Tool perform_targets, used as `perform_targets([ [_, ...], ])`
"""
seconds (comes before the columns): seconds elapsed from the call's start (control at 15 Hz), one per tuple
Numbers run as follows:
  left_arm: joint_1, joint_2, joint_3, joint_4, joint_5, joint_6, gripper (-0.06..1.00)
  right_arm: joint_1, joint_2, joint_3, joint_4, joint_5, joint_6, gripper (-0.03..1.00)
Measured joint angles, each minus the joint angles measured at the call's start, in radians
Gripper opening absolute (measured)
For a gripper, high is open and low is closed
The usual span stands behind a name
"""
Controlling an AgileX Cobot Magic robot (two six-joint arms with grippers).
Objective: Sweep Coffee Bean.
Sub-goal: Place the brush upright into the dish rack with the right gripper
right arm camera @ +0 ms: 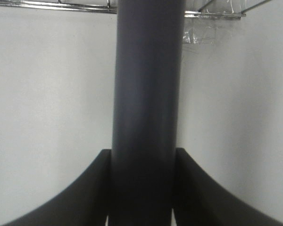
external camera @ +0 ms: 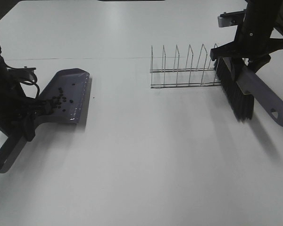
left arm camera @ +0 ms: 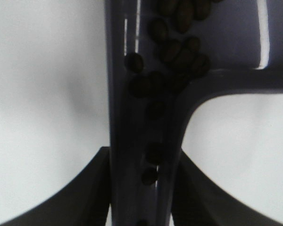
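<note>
While my left pincer [left arm camera: 142, 162] is clamped shut on the handle of the grey-purple plastic dustpan [external camera: 73, 81], the small dark oval coffee beans [external camera: 58, 100] lie heaped at its back. Tipping it handle-down could roll them out along the handle's groove.

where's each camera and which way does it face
Exterior high: above, looking down on the table; left gripper holds dustpan, right gripper holds brush.
Left wrist: on left arm, looks along dustpan handle at coffee beans; its fingers show.
Right wrist: on right arm, looks along brush handle toward wire rack; its fingers show.
Shared: exterior and left wrist both show beans.
</note>
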Motion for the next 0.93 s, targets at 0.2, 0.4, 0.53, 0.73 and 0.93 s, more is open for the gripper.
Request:
perform_targets([
  [0.2,0.0,0.0,0.0,0.0,0.0,0.0,0.31,-0.004,0.061,-0.077,0.0,0.003,0.0,0.34],
  [0.4,0.0,0.0,0.0,0.0,0.0,0.0,0.31,-0.034,0.142,-0.226,0.042,0.059,-0.001,0.34],
  [0.53,0.0,0.0,0.0,0.0,-0.001,0.0,0.31,-0.037,0.17,-0.284,0.053,0.086,-0.003,0.34],
  [0.73,0.0,0.0,0.0,0.0,-0.002,0.0,0.31,-0.039,0.177,-0.299,0.061,0.091,-0.007,0.34],
  [0.93,0.0,0.0,0.0,0.0,-0.002,0.0,0.31,-0.039,0.177,-0.299,0.068,0.091,-0.007,0.34],
])
